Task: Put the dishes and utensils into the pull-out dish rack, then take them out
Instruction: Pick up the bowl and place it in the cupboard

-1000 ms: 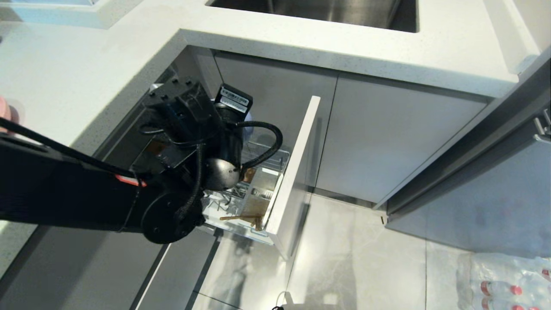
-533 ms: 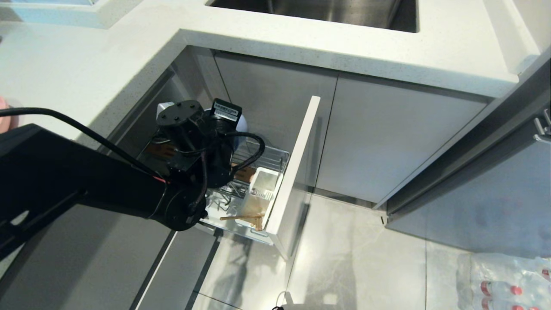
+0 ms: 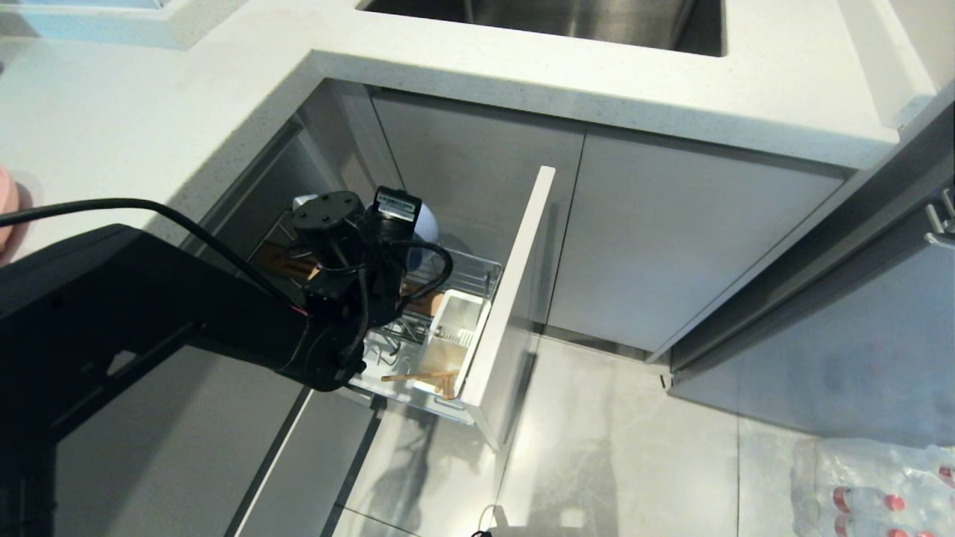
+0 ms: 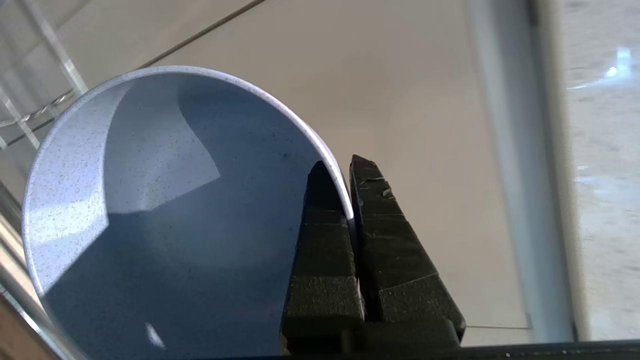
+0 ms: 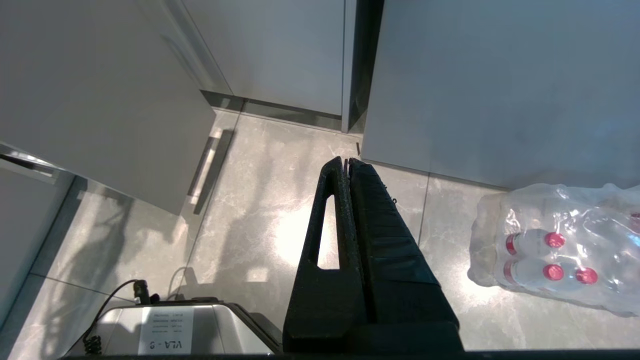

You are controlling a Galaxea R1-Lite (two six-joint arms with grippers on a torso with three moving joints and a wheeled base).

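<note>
A matte blue-grey bowl (image 4: pixel 150 210) stands on edge, and my left gripper (image 4: pixel 345 167) is shut on its rim, one finger inside and one outside. In the head view my left wrist (image 3: pixel 351 253) hangs over the chrome basket of the pull-out dish rack (image 3: pixel 515 298), with a sliver of the bowl (image 3: pixel 427 224) showing behind it. The rack's white cutlery holder (image 3: pixel 459 321) stands by the front panel. Thin wooden sticks that look like the chopsticks (image 3: pixel 421 377) lie at the basket's near end. The spoon is out of view. My right gripper (image 5: pixel 347 161) is shut and empty above the floor.
The white countertop (image 3: pixel 149 119) and steel sink (image 3: pixel 559 19) lie behind the rack. A pink dish edge (image 3: pixel 6 201) shows at the counter's far left. Closed grey cabinet doors (image 3: pixel 671 246) flank the rack. A wrapped pack of water bottles (image 3: pixel 880 492) lies on the floor.
My left arm has sunk and reached further back over the rack, carrying the bowl down toward the wire basket. The right arm has not moved.
</note>
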